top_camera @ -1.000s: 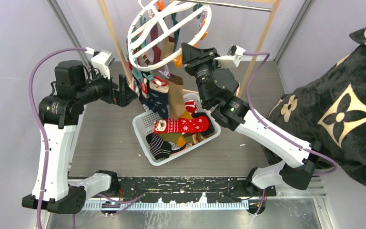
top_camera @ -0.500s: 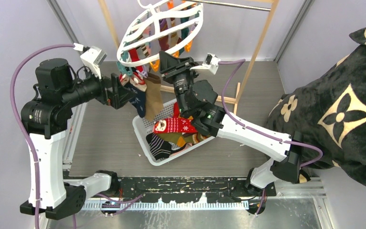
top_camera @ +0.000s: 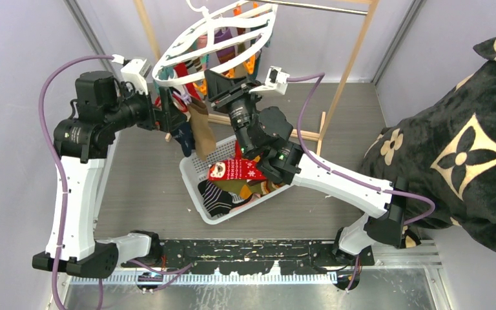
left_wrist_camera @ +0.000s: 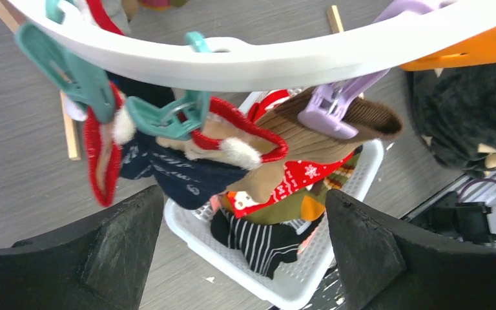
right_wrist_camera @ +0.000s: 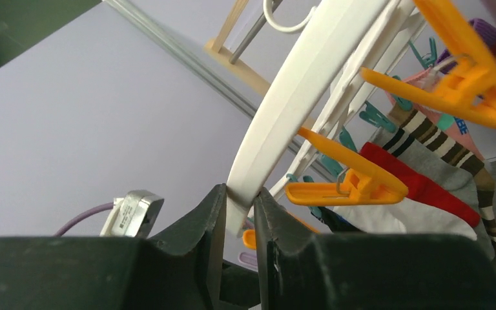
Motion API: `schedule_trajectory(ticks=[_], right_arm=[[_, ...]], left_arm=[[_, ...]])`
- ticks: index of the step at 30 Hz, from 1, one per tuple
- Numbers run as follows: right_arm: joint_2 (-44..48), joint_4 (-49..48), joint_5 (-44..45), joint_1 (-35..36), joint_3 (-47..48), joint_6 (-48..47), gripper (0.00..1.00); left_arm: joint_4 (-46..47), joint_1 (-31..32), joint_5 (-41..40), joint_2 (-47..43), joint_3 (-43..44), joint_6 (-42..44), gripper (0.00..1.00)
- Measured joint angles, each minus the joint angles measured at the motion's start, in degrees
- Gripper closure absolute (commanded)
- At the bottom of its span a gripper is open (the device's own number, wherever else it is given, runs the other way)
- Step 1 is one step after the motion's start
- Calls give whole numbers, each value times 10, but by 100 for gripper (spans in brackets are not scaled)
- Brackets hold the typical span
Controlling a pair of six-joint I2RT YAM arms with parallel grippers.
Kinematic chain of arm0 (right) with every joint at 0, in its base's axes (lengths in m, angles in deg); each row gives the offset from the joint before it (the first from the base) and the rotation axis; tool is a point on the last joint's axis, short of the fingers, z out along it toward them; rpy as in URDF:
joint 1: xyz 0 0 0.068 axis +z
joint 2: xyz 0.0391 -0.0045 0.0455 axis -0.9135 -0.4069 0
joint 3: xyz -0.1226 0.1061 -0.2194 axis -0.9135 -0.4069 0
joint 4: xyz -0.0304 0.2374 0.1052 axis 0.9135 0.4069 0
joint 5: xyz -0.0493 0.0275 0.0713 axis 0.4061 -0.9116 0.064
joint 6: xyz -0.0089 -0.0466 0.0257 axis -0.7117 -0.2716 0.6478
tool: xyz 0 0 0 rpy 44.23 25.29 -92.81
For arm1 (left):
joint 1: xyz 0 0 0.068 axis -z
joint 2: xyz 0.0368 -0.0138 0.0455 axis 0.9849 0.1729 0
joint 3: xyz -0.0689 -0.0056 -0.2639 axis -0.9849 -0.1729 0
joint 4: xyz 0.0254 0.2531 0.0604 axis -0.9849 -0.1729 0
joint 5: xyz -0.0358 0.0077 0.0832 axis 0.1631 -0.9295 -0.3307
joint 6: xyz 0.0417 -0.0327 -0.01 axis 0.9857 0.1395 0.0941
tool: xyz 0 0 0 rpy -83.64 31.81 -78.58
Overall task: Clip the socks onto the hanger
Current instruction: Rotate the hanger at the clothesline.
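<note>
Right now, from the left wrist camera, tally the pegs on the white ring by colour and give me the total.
Teal pegs: 2
Purple pegs: 1
Orange pegs: 1
Total: 4

I see pale lilac walls (top_camera: 19, 39) behind and to either side of the left pincer (top_camera: 170, 119) and the right pincer (top_camera: 214, 79). Beneath both lies a grey wood-grain table (top_camera: 142, 194). A light wooden rack (top_camera: 354, 58) with a metal rail (top_camera: 323, 8) stands just behind the right pincer. Well off to that pincer's right I make out a black plush blanket (top_camera: 465, 148) with beige flower marks. The light is soft and even.
</note>
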Motion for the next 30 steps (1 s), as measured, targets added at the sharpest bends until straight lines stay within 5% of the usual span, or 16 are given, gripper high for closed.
schedule_trajectory(ticks=[15,20,26,30], right_arm=[[-21,79,-108,3,17,-21,72],[-21,92,-131,3,20,-32,71],[-18,117,-155,3,23,-48,62],[13,146,-172,1,-5,-69,51]], left_arm=[[84,0,56,-16,-7,-47,21],[99,0,52,-31,-61,-46,5],[100,4,49,-81,-228,-37,4],[116,5,14,-81,-232,-25,6]])
